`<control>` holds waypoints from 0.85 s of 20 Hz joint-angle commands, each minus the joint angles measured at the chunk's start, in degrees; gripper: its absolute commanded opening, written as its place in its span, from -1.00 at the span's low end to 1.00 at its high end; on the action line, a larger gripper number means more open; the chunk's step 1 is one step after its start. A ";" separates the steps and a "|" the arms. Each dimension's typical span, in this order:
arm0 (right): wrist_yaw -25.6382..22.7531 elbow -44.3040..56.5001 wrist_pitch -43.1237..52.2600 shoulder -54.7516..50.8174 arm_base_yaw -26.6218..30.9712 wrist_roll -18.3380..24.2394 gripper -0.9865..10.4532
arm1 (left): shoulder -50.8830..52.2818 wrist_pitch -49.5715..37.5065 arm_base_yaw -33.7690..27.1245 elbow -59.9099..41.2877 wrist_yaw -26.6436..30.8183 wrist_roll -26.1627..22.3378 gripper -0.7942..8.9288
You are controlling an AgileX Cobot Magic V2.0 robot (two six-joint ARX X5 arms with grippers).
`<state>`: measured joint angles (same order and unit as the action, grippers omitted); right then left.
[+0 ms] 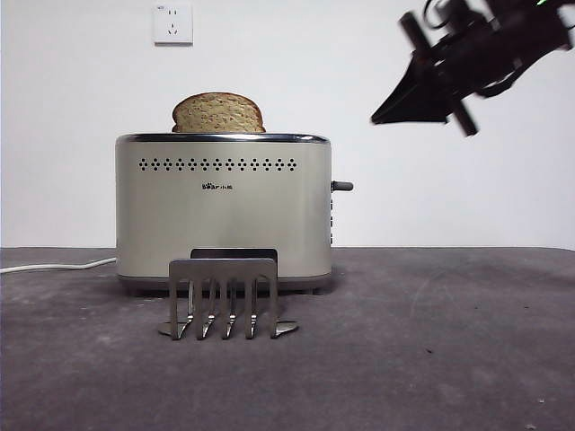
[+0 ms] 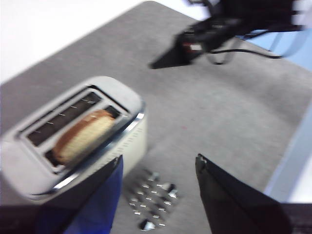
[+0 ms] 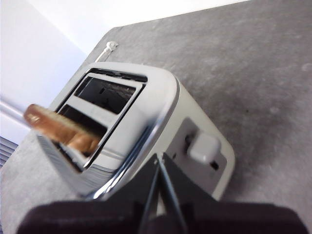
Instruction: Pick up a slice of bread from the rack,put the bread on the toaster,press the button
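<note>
While you read these lines from the near edge of the desk point(image 1: 467, 359) outward, note that only the press remains.

Rack point(image 1: 225, 296): nearest to you, standing empty just in front of the toaster; stiff metal prongs, nothing left to take from it.

Toaster point(image 1: 223, 211): behind the rack, upright on the desk; boxy and likely heavy enough to stay put under a downward push, though its smooth shell could slide if you shove it sideways.

Slice of bread point(image 1: 218, 114): seated in the slot nearer the rack, its rounded top standing above the chrome rim; soft and crumbly, so leave it alone.

Button point(image 1: 342, 186): sticks out from the narrow end, in its raised position; small, hard, probably springy. Take it from above with a closed tip and press straight down, or the tip may slip off.

Right hand point(image 1: 395, 112): up in the air beyond that narrow end, well above the button, its jaws together in a point and holding nothing.

Left hand point(image 2: 158, 168): hovering above the rack and toaster, jaws apart, empty, waiting.
</note>
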<state>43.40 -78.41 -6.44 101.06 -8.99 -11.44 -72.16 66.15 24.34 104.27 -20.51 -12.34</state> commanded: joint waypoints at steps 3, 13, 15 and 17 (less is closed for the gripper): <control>-0.46 -4.92 0.42 6.91 -1.84 -0.46 -0.85 | -0.11 2.38 0.13 0.09 -2.45 1.25 -0.32; -3.52 -8.07 1.99 14.25 -3.58 0.39 -0.85 | -0.11 2.43 0.11 0.09 -2.38 1.22 -0.32; -3.54 -8.07 1.60 15.47 -3.58 0.50 -0.85 | -0.11 2.45 0.11 0.09 -2.36 1.22 -0.32; -3.85 -8.07 0.66 16.68 -3.85 1.18 -0.85 | -0.11 2.47 0.11 0.09 -2.29 1.22 -0.32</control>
<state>39.90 -86.56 -5.32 116.25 -12.51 -10.98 -72.29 68.90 24.38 104.27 -22.68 -11.42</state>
